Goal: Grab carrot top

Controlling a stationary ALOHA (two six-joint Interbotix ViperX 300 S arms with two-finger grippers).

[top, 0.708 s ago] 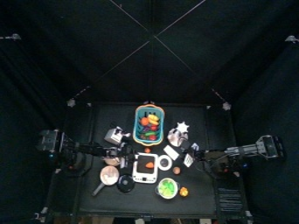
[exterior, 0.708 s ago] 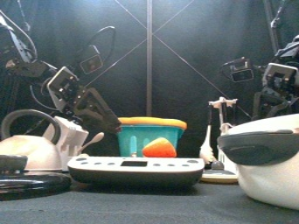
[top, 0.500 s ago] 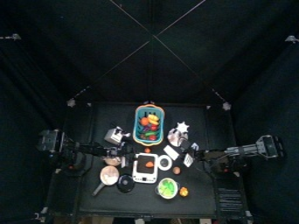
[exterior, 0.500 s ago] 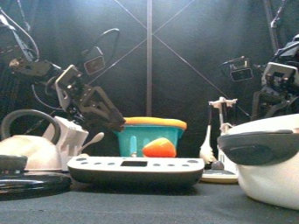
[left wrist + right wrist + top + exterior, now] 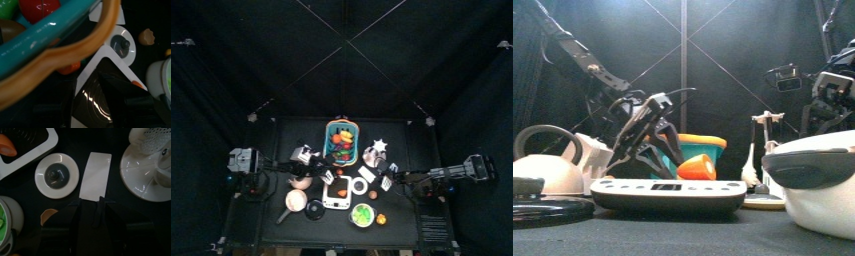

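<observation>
The left claw (image 5: pixel 652 132) hangs low just in front of the basket (image 5: pixel 688 148), its arm slanting down from the upper left in the front view; from above it sits at the basket's near end (image 5: pixel 323 176). Its own wrist view shows only dark, glossy shapes at the bottom, so I cannot tell whether it is spread or pressed together. Just past it, that view shows the basket's orange rim (image 5: pixel 73 47) sweeping across close up, and a small round orange thing (image 5: pixel 69 67) tucked under the rim beside the white scale (image 5: pixel 100 70). In the front view the carrot (image 5: pixel 696 168) lies on the scale (image 5: pixel 667 195), right in front of the basket and just right of the claw. Its top cannot be made out. The right claw (image 5: pixel 99 207) rests well to the basket's right, over a white card (image 5: pixel 95 175) on the desk (image 5: pixel 20 203), with a round saucer (image 5: pixel 57 173) beside the card. I cannot tell how its jaws stand either. Left of the basket stands a kettle (image 5: pixel 547 165), and right of it a large white pot (image 5: pixel 814 180).
</observation>
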